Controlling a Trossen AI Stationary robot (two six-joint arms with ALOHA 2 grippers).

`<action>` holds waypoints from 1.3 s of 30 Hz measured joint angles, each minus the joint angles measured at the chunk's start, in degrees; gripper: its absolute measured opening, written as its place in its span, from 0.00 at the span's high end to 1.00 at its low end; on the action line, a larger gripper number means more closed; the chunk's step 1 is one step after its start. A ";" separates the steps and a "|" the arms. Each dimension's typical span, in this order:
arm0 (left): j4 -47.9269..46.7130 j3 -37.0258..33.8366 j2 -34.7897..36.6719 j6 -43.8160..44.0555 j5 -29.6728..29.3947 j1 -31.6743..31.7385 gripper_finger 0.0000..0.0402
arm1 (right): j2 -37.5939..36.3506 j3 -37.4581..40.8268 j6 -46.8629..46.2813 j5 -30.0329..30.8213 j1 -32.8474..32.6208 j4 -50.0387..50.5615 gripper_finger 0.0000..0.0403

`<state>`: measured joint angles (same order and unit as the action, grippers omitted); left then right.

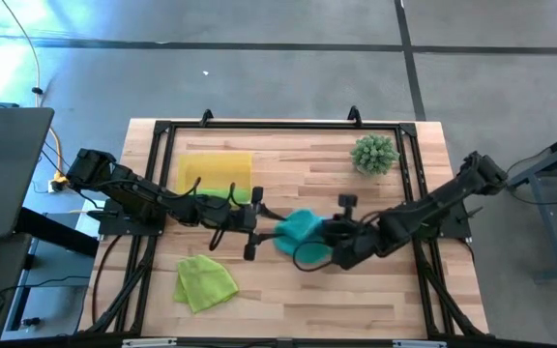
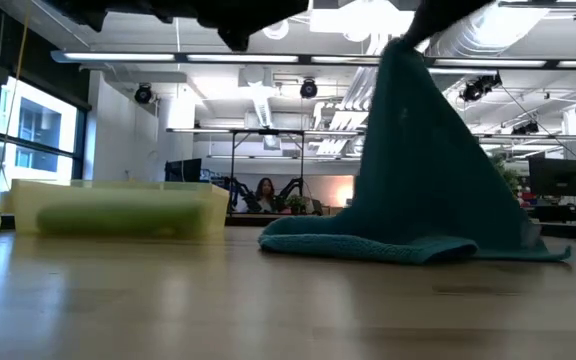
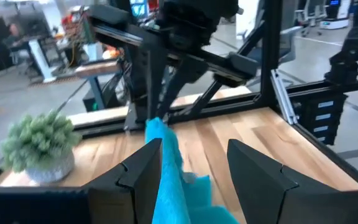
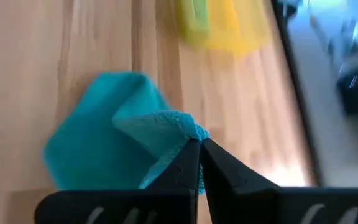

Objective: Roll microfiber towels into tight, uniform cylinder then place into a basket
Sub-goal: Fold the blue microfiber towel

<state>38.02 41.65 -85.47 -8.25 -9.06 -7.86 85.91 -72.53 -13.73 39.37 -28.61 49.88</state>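
Left to right across the table [image 1: 356, 300], seen from the high view: a loose lime green towel [image 1: 204, 282] lies flat and crumpled near the front-left, untouched. Behind it, toward the back-left, sits the yellow basket [image 1: 201, 166] w/ 1 rolled lime green towel [image 2: 118, 220] inside, lying along the near wall. The left gripper [image 1: 256, 218] hovers just right of the basket, approx. mid-table, fingers [image 3: 143, 180] part open w/ nothing between them except the teal cloth passing in front; the pads don't clamp it. Next comes the teal towel [image 1: 298, 230] at table centre: 1 corner is pulled up into a peak, the rest still rests on the wood, so it drapes like a tent in the low view [image 2: 418, 180]. The right gripper [image 4: 199, 155] comes in from the right side & pinches that raised corner, jaws fully closed on the fabric. Farther right, near the back-right corner, stands a spiky green plant [image 1: 374, 154], well apart from both towels & grippers. Beyond the table, a person [image 2: 265, 192] sits far back in the room.
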 joint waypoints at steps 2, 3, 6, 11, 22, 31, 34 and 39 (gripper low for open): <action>0.91 0.00 0.00 -1.76 0.13 0.00 0.57 | 0.00 -1.22 9.41 -0.11 1.28 -2.61 1.00; 1.32 0.00 0.00 -2.56 0.11 0.00 0.57 | 0.00 -1.66 14.35 -0.17 1.90 -4.44 1.00; 2.57 0.02 0.00 -4.83 0.07 0.00 0.57 | 0.00 -2.45 27.82 -0.42 3.69 -9.40 1.00; 3.96 0.00 -0.02 -8.15 0.02 0.00 0.57 | -0.02 -3.83 44.54 -4.82 6.35 -16.14 1.00; 4.39 0.02 -0.02 -10.43 -0.02 0.00 0.57 | -0.09 -10.43 60.55 -10.99 7.40 -17.05 1.00; 5.11 0.02 -0.02 -9.04 6.76 0.02 0.57 | -0.09 -11.26 63.42 -7.67 9.09 -15.38 1.00; 5.09 0.02 -0.02 -7.94 12.69 0.00 0.57 | -0.09 -11.26 63.33 -7.25 10.41 -15.43 1.00; 5.11 0.02 -0.02 -7.83 10.67 -0.02 0.57 | -0.09 -11.26 63.49 -9.55 11.72 -16.66 1.00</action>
<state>43.13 41.67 -85.49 -16.08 1.61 -7.88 85.82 -83.79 49.75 29.82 -16.89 33.22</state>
